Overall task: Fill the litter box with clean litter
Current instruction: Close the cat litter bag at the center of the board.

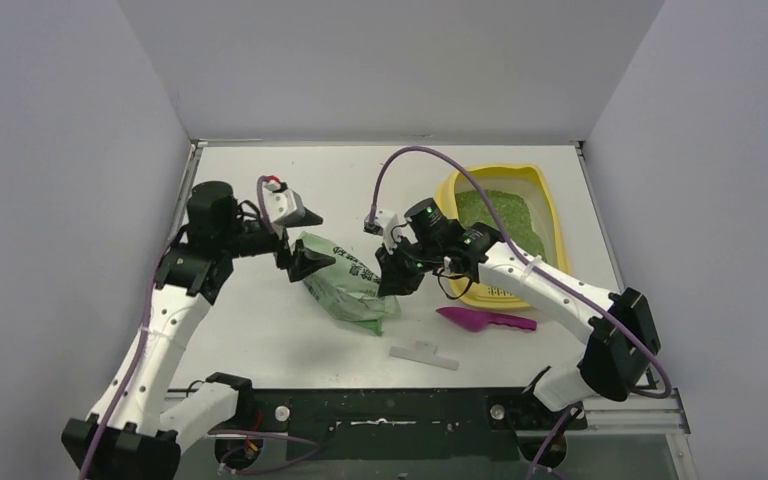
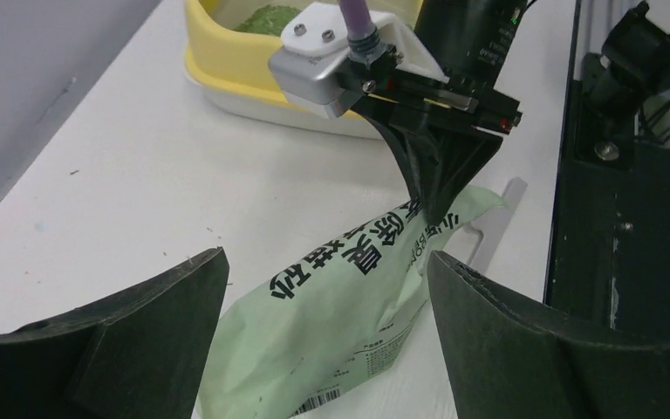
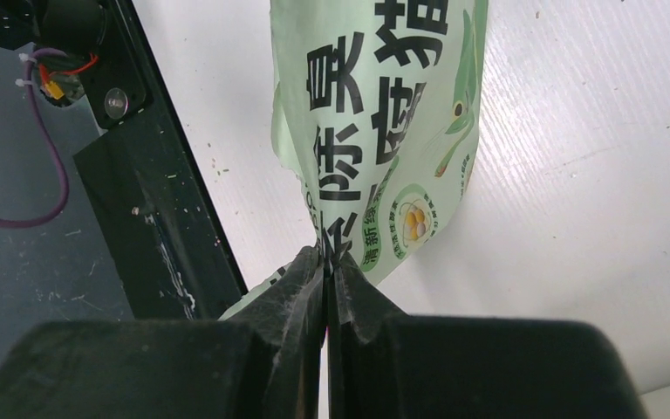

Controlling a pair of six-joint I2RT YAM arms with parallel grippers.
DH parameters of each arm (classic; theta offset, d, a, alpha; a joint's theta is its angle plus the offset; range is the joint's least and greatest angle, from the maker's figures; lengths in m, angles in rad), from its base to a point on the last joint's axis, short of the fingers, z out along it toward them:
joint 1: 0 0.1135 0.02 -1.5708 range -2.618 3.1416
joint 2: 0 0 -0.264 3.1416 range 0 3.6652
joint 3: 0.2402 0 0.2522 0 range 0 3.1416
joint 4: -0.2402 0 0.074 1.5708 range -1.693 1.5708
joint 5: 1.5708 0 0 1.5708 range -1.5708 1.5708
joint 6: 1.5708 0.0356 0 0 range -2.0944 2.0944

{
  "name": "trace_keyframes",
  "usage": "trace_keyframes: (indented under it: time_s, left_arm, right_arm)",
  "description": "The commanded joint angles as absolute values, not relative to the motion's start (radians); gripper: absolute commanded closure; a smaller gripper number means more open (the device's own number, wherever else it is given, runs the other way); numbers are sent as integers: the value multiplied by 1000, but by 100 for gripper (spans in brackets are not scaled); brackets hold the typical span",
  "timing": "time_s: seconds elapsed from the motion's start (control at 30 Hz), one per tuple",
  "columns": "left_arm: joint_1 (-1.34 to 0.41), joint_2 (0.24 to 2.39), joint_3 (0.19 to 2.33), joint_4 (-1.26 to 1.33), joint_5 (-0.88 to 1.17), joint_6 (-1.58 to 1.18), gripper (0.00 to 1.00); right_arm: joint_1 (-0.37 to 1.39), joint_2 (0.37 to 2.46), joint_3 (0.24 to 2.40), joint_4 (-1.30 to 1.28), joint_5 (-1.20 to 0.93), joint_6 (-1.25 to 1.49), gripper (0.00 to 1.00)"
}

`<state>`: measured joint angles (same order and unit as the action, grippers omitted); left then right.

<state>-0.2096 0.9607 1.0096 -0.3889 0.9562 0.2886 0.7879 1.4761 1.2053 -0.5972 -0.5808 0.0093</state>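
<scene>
left wall: table (image 1: 260,330) edge runs close along it; left arm takes up most of that side strip
left gripper (image 1: 307,240): jaws wide apart, one on each side of the green bag's left end; a gap shows on both sides in the left wrist view, no contact seen
green bag (image 1: 345,285): held up off the table by its right end, long axis slanting from upper left to lower right, printed side up, barcode at the left-gripper end
room by bag: bare table above it to the back wall and below it to the black rail (image 1: 410,410) at the near edge
right gripper (image 1: 400,275): jaws pressed together, pinching the thin right-hand edge of the bag; the right wrist view shows film caught between the tips
white strip (image 1: 423,353): flat on table, below the bag's right end, apart from it
magenta scoop (image 1: 485,320): flat on table, just below the litter box's near rim, right arm passing over the box
litter box (image 1: 557,215): far right of table, well apart from the bag, right rim near the table's right edge
clean litter (image 1: 500,215): green granules inside the box, covering much of its floor
</scene>
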Motion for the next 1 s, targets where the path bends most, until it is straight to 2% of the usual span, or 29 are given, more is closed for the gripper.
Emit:
trace_keyframes:
  time_s: [0.0,0.37,0.6,0.7,0.8,0.9,0.97]
  left_arm:
    - [-268,1111,1123,-741,945,678,18]
    - [-361,1282,1180,-713,957,801,17]
    - [-425,1440,1277,-861,924,919,17]
    - [-438,1500,1316,-991,905,988,20]
    - [-437,1535,1326,-1068,879,1024,31]
    - [-437,1556,1334,-1112,827,1029,53]
    - [-437,1555,1335,-1119,788,1026,73]
  right_arm:
    - [793,1383,1204,-480,-606,-39,100]
    - [787,1270,1063,-296,-640,-83,100]
    - [788,1237,1012,-230,-635,-110,100]
    - [787,1217,980,-194,-625,-114,100]
    - [788,1196,953,-162,-618,-119,100]
    - [786,1178,938,-157,-611,-120,100]
    - [786,1168,933,-167,-605,-121,100]
